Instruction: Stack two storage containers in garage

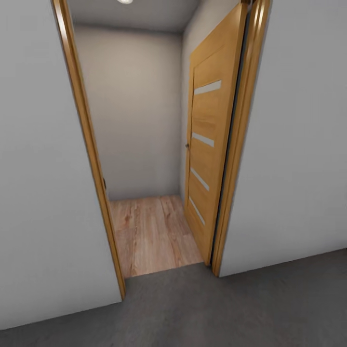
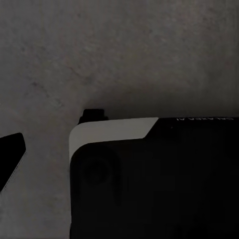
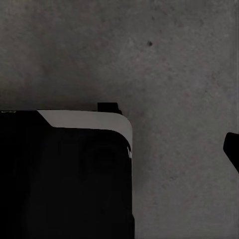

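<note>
The two storage containers are out of view. Dark grey speckled concrete floor (image 1: 241,308) lies under me and also spreads across the left wrist view (image 2: 124,50) and the right wrist view (image 3: 174,50). One dark fingertip (image 2: 10,157) of my left gripper pokes in at the frame edge above that concrete, and one fingertip (image 3: 234,149) of my right gripper does the same. Neither view lets me judge how the jaws stand.
Straight ahead is a doorway with a wooden frame (image 1: 86,144) between white walls (image 1: 299,168). Its wooden door (image 1: 212,144) is swung open inward on the right. Beyond lies a small room with light wood plank flooring (image 1: 149,231). My black and white base (image 2: 149,189) (image 3: 64,179) sits below the wrists.
</note>
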Controlling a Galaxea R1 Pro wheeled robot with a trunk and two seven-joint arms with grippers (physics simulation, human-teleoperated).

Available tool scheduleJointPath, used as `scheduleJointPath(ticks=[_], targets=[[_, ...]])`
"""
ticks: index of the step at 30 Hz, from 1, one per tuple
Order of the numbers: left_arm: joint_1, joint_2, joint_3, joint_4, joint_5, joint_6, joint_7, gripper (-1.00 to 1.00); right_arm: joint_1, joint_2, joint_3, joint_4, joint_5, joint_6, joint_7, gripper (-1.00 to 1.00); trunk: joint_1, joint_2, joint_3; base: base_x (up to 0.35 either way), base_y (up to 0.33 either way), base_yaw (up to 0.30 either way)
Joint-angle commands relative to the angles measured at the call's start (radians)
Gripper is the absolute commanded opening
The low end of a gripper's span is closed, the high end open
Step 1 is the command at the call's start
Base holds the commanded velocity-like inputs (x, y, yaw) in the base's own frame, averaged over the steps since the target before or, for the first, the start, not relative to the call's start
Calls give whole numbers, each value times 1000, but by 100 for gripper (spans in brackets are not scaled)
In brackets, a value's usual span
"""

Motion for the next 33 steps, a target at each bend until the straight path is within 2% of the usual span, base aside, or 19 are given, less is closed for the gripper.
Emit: scheduleJointPath(ticks=[1, 15, 33], targets=[[-1, 1, 2, 1, -1, -3, -3, 100, -1, 1, 8, 3, -7, -4, 0, 100, 1, -1, -1, 279, 0, -29], [-1, 3, 2, 1, -2, -3, -3, 100, -1, 1, 9, 3, 5, -4, 0, 100, 1, -1, -1, 310, 0, -6], [-1, 3, 2, 1, -2, -3, -3, 100, -1, -2, 8, 3, -3, -9, 0, 100, 1, -1, -1, 317, 0, 0]])
